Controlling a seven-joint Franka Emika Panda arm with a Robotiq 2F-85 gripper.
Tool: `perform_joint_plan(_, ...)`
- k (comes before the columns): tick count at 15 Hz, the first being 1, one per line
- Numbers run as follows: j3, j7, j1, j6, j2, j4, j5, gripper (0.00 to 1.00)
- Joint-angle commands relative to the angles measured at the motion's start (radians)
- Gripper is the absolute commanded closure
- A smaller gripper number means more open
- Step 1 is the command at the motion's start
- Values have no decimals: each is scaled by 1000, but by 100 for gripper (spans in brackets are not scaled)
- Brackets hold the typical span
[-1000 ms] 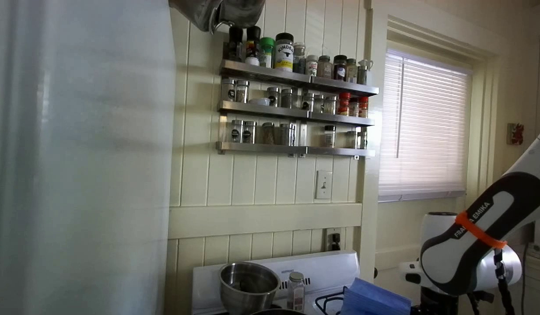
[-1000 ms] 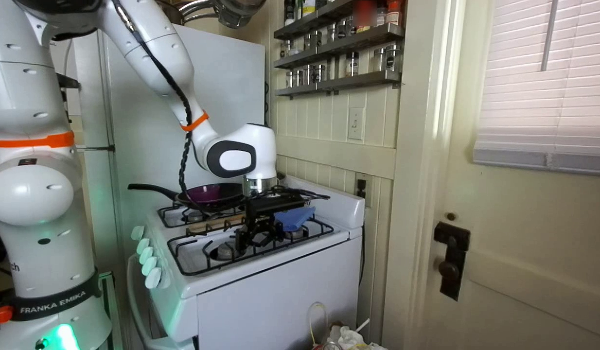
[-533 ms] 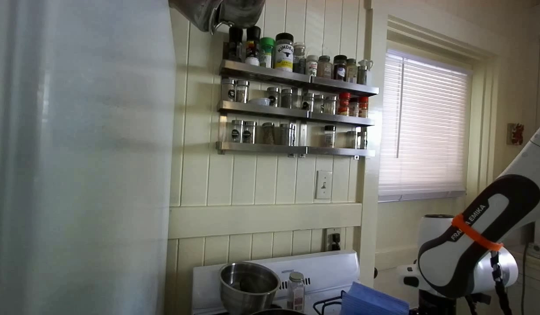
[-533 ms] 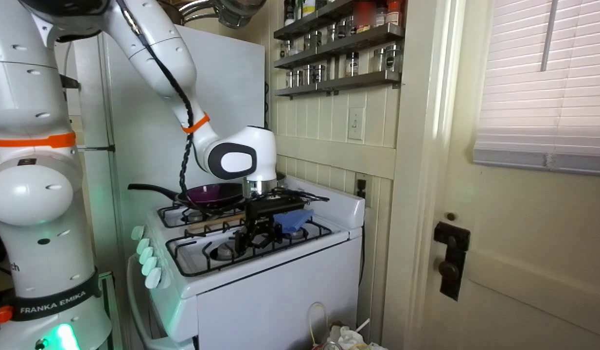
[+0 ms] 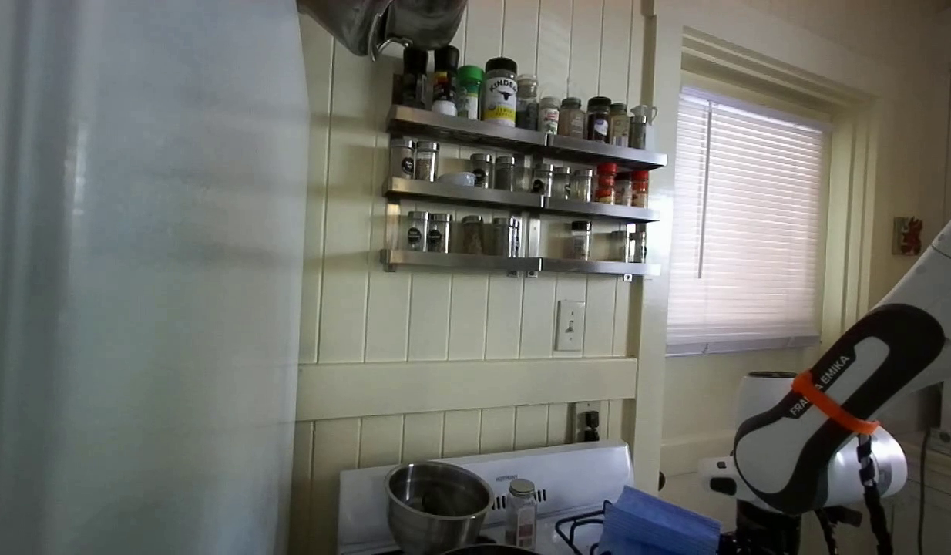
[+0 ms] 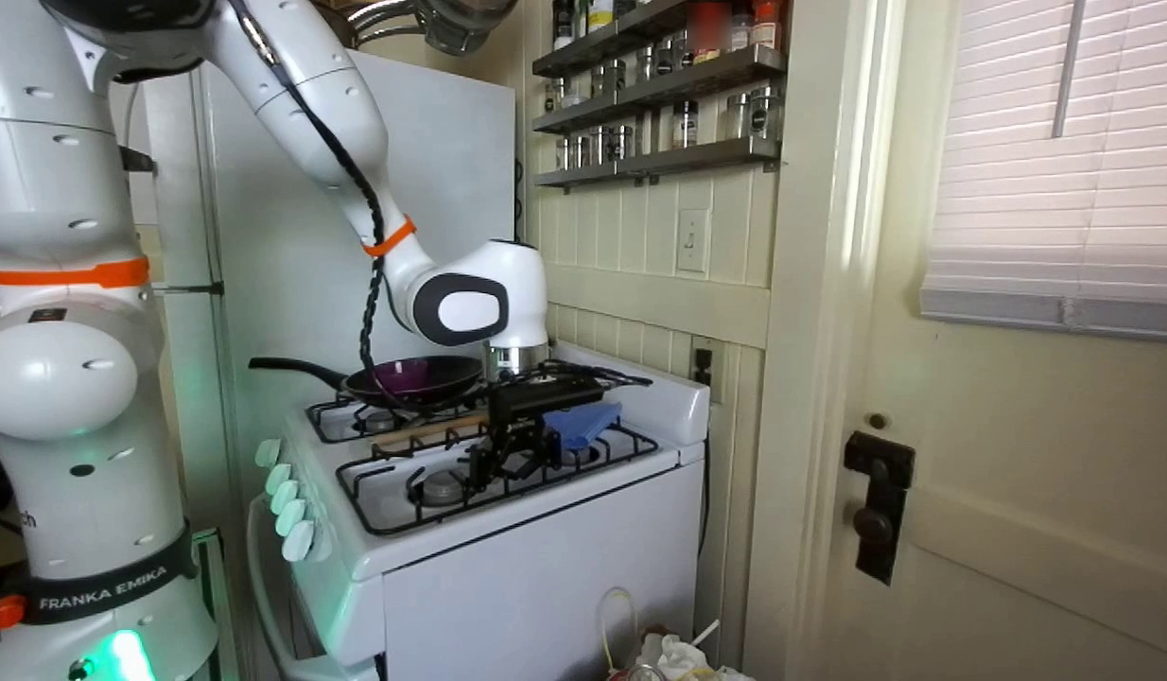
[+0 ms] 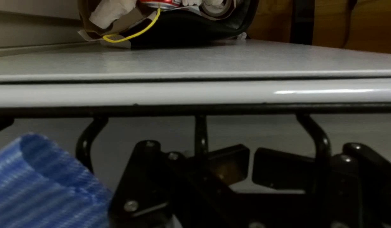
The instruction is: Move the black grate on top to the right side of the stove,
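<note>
The black grate (image 6: 380, 532) sits over the burners on the door side of the white stove in an exterior view. Part of it shows at the bottom of an exterior view (image 5: 572, 532). Its long bar runs across the wrist view (image 7: 151, 110) beside the stove edge. My gripper (image 6: 513, 463) is low over the middle of this grate. In the wrist view my gripper's (image 7: 251, 164) fingertips tilt inward, a narrow gap apart, with grate bars against the fingers; it appears shut around them. I cannot tell whether the grate touches the stove top.
A blue ribbed piece (image 7: 49, 186) is beside the gripper. A dark pan (image 6: 423, 378) stands on the other burners, beside a wooden strip (image 6: 423, 435). A metal bowl (image 5: 438, 509) and a jar (image 5: 521, 520) are by the backguard. A trash bag (image 7: 189, 28) is beyond the stove side.
The arm, gripper, grate and blue piece shift together by a small amount. First they move slightly left, then right and a little up in an exterior view. The stove, pan and bowl stay put.
</note>
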Motion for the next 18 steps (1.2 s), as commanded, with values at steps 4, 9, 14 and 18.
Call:
perform_joint_plan(4,24,14,-15,-7,46,51,4,100)
perform_joint_plan(9,40,41,-15,10,48,46,17,100)
perform_joint_plan(14,61,98,-3,33,43,25,22,100)
perform_joint_plan(18,78,82,-1,31,58,30,50,100)
